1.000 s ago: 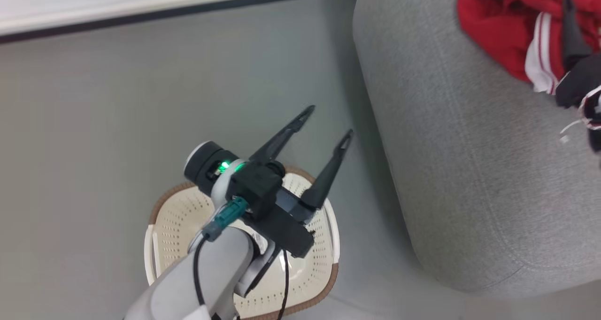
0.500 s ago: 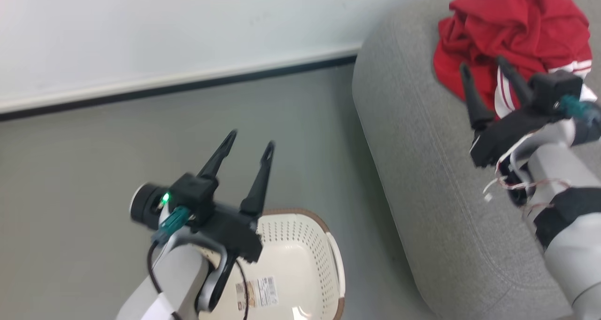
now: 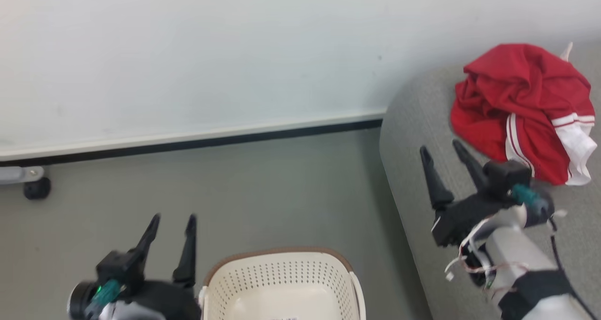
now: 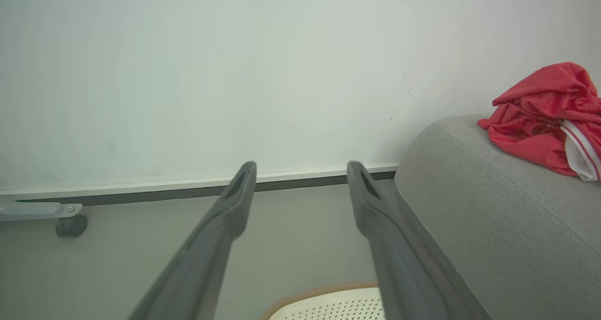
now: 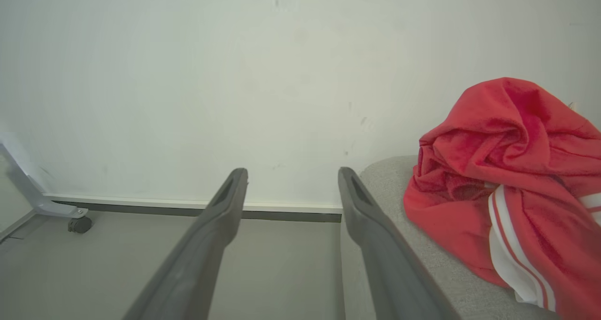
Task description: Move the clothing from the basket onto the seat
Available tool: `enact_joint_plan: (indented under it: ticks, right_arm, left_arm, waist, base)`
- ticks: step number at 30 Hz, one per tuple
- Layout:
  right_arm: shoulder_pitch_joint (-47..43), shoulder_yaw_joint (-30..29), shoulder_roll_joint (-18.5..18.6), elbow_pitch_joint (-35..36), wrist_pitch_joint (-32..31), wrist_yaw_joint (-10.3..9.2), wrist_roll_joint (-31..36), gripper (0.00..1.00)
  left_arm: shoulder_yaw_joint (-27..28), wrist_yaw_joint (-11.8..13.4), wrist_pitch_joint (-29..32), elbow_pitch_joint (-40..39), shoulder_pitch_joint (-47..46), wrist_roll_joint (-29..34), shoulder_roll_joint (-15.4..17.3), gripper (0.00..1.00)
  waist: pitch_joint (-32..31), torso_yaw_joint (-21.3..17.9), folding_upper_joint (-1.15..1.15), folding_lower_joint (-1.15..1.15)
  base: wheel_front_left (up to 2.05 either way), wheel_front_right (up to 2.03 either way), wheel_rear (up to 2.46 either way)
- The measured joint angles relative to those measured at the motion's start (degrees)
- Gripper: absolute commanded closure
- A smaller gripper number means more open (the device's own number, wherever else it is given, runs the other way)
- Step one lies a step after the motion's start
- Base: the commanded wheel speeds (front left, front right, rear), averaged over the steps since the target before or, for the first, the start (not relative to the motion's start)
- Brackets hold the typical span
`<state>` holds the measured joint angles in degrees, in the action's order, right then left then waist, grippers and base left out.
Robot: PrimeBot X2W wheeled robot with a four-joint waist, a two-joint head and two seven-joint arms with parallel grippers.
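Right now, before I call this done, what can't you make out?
Basket: the head view's bottom edge cuts off its near part, so whether it is fully empty cannot be told.
Clothing: heaped on the seat; its own folds hide how many garments there are, and the right wrist view's right edge crops it.
Seat: runs off the right edge of the head view, extent unknown.
Left gripper: its body is blurred in the head view.

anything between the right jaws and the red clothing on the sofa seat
Nothing visible does. The right gripper, jaws open, hovers over the seat, and just bare grey cushion fabric lies between it and the red clothing, which already rests on that seat.
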<state>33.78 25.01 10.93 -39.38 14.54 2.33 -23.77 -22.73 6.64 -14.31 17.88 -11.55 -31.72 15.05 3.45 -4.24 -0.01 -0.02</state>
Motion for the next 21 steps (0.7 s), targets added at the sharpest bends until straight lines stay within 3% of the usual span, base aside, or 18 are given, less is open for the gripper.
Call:
enact_joint_plan:
  ticks: [8,14,21]
  right_arm:
    - [-10.5,0.0,-0.7,9.7,0.0,-3.53,0.9,0.00]
    - [-18.6,-1.1,-0.9,17.2,0.0,-6.41,1.4,0.00]
    - [-25.6,-2.0,-0.7,23.4,0.0,-7.47,2.6,0.00]
  left_arm:
    - [5.5,0.5,0.0,-5.1,10.2,0.4,-0.1,0.00]
    - [9.8,0.5,0.0,-7.9,16.7,2.4,-2.1,0.00]
    - [14.1,0.5,0.0,-11.0,21.2,5.0,-3.6,0.00]
  waist:
    - [-3.6,1.9,0.00,0.00]
    - [-5.3,2.3,0.00,0.01]
    - [-5.4,1.6,0.01,0.01]
  base:
    - [0.00,0.00,0.00]
    - [0.00,0.00,0.00]
    - [0.00,0.00,0.00]
